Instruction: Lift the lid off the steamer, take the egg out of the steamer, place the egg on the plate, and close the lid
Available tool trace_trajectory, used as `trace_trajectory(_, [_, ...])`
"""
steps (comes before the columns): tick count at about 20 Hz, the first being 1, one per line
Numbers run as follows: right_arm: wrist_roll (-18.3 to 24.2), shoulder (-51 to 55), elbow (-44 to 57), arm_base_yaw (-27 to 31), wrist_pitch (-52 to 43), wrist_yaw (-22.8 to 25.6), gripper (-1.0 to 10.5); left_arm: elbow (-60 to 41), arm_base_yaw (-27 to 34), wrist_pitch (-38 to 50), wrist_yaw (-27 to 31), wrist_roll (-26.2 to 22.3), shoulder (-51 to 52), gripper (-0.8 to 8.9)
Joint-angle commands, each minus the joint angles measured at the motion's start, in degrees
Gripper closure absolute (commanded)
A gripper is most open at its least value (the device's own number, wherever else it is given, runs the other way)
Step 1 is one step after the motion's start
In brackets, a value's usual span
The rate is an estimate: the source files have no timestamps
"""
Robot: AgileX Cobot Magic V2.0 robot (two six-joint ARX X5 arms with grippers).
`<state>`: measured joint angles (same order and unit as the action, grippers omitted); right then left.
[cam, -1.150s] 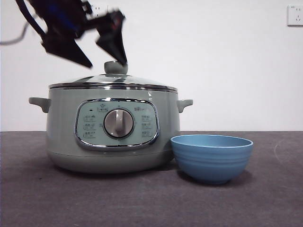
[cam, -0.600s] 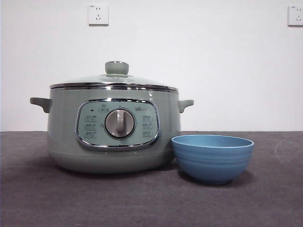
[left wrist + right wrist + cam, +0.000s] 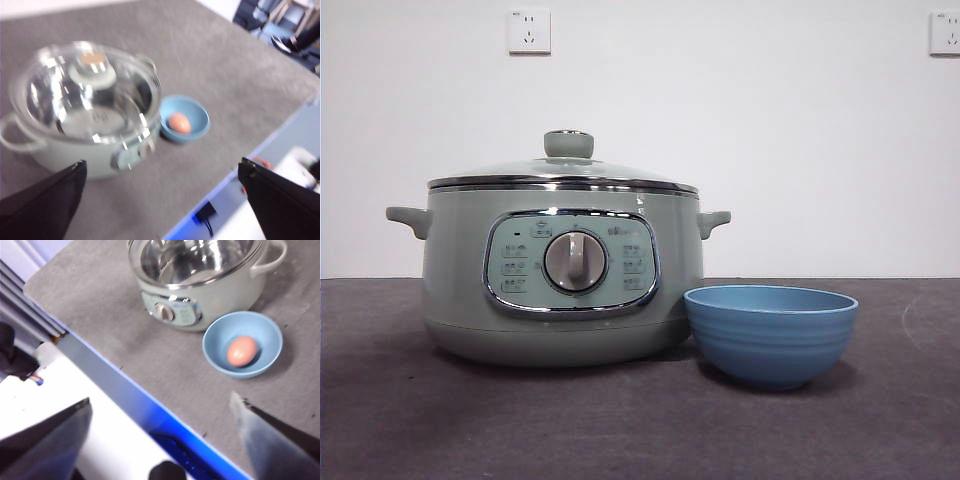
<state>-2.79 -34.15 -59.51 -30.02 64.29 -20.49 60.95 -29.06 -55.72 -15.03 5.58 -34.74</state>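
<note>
The lid [image 3: 563, 172] sits closed on the steamer [image 3: 560, 275]; the plate [image 3: 771, 333] stands just beside it, holding the egg [image 3: 242, 350]; the grey worktop [image 3: 620, 430] lies open around them; left gripper [image 3: 160, 200] and right gripper [image 3: 160, 440] hang high, wide open, empty; the front view hides the egg.

Pale green steamer [image 3: 560, 275] sitting left-centre of front view w/ dial facing cam. Glass lid [image 3: 563, 172] resting closed on it, green knob up. Blue plate [image 3: 770, 333] standing lower right, just beside steamer. Egg [image 3: 242, 351] lying inside plate, pinkish-tan.
</note>
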Motion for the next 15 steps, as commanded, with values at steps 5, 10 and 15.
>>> trace_trajectory(5, [-0.3, 0.1, 0.3, -0.2, 1.8, -0.4, 9.5, -0.5, -0.2, -2.8, -0.5, 0.8, 0.0, 8.19])
trace_trajectory(10, [-0.4, 0.1, 0.3, -0.1, 1.8, -0.4, 9.5, -0.5, -0.2, -2.7, -0.3, 0.7, 0.0, 8.18])
trace_trajectory(15, [-0.4, 0.1, 0.3, -0.1, 1.8, -0.2, 9.5, -0.5, -0.2, -2.7, -0.3, 0.7, 0.0, 8.17])
